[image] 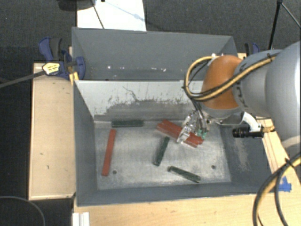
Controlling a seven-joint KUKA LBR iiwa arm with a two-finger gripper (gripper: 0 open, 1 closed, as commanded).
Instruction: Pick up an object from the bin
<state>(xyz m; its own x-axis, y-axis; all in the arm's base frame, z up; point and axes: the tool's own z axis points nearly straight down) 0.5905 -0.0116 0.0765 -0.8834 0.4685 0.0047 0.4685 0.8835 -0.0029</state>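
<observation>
Five loose pieces on the floor of the grey bin (141, 60): a long red stick (109, 152) at lower left, a dark green stick (127, 123) along the foot of the back wall, a second green stick (161, 151) at centre, a third green stick (185, 174) at lower right, and a long red block (168, 126) right of centre. Pincer (190, 134) low over the right end of that red block, at or near contact. Cannot tell whether clenched or released. Points to the block as the likely target, judging by position alone. Risks an off-centre hold: taking the block so near one end could mean a pivot and a slip on the lift. Risks also a shove instead of a grip, sliding the block down-frame into the second green stick just below it. Could scrape the bin floor if driven lower, or nip the block's edge and flick it aside.
</observation>
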